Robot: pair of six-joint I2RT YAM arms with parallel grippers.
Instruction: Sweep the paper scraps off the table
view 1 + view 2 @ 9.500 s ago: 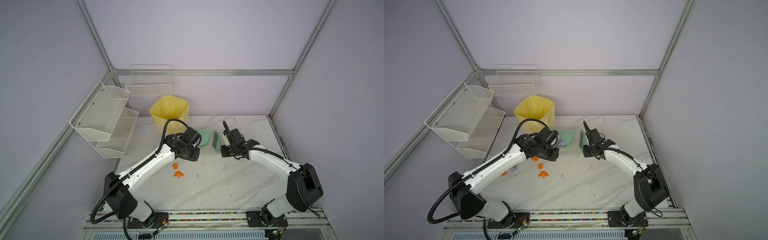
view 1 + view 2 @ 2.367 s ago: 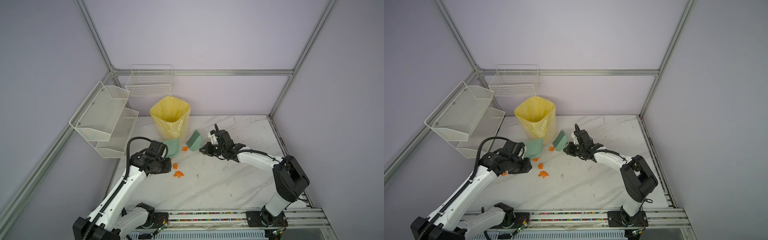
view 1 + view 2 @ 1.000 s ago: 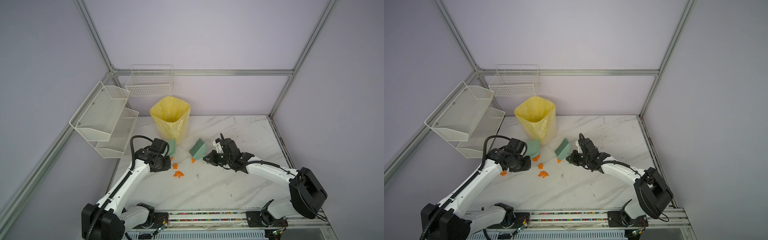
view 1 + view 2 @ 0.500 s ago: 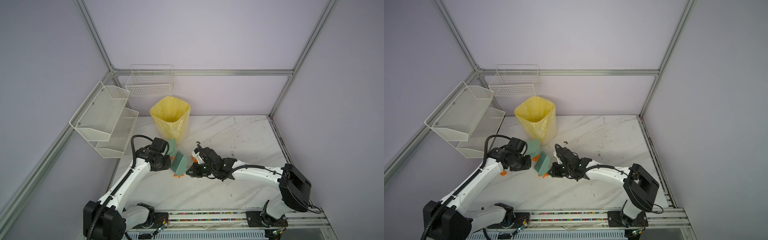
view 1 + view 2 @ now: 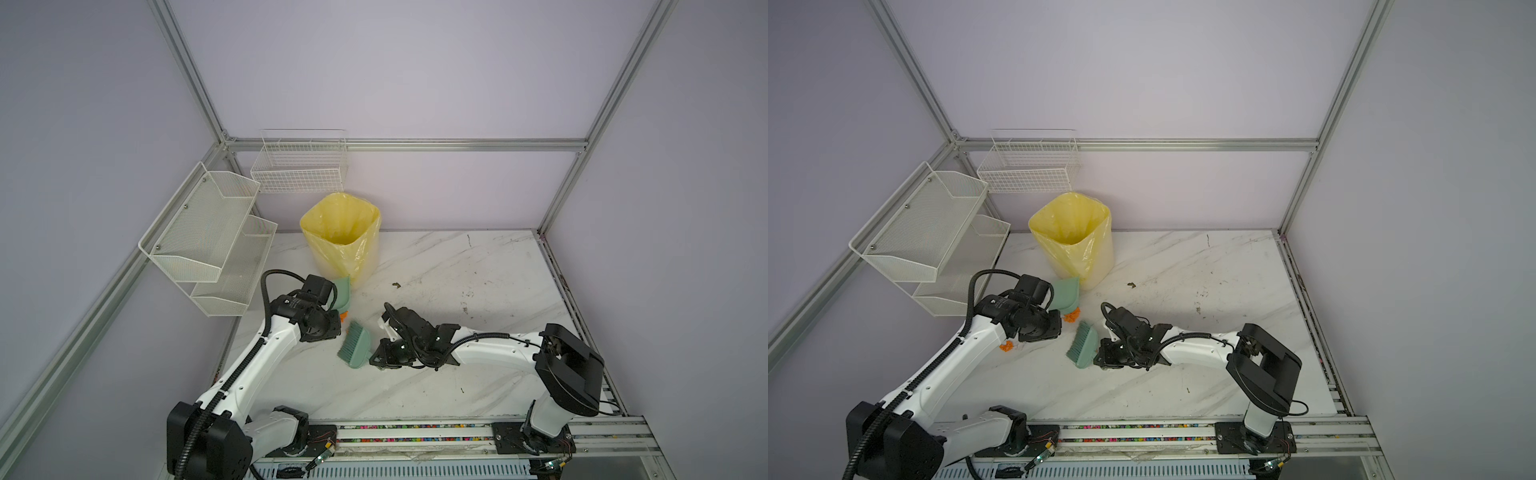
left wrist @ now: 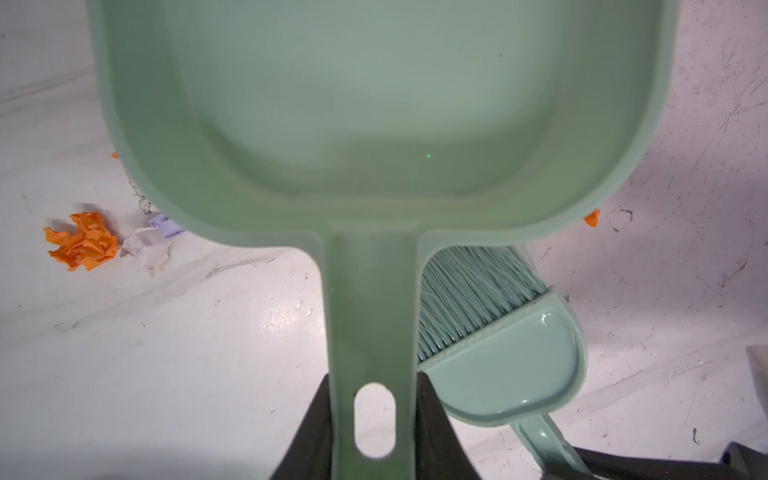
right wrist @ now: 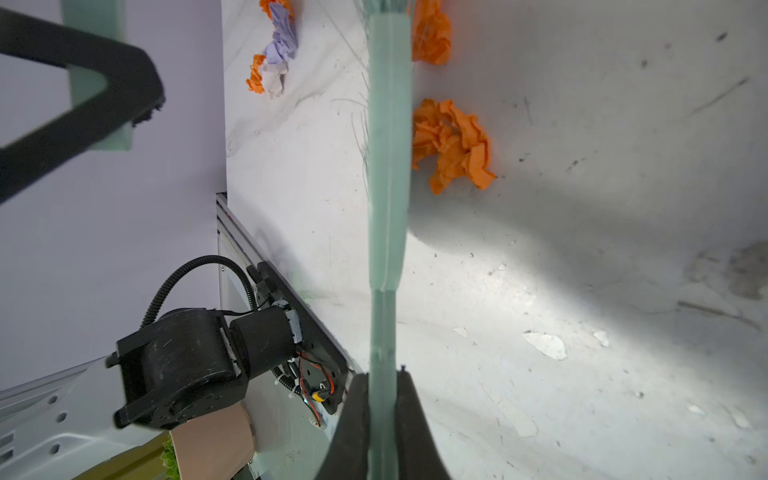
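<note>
Two mint-green tools are gripped: the left fingers point(image 6: 311, 436) pinch the dustpan point(image 6: 374, 104) by its handle, either side of the hanging hole, and the right fingers point(image 7: 353, 424) are pressed onto the thin handle of the brush point(image 7: 388, 166). In both top views the dustpan point(image 5: 343, 293) is held above the table near the foot of the yellow-lined bin point(image 5: 340, 232), with the brush point(image 5: 355, 347) just in front of it, bristles toward the pan. The paper scraps point(image 7: 453, 141) lie around these tools. The right wrist view shows orange ones right against the brush's side and a lilac-and-orange cluster point(image 7: 282, 45) farther off. The left wrist view shows an orange wad point(image 6: 83, 241) touching a pale lilac wad point(image 6: 149, 245) beside the pan's rim. From above the lilac paper is too small to make out, though a top view catches an orange scrap point(image 5: 1006, 346) beside the left forearm point(image 5: 967, 353).
</note>
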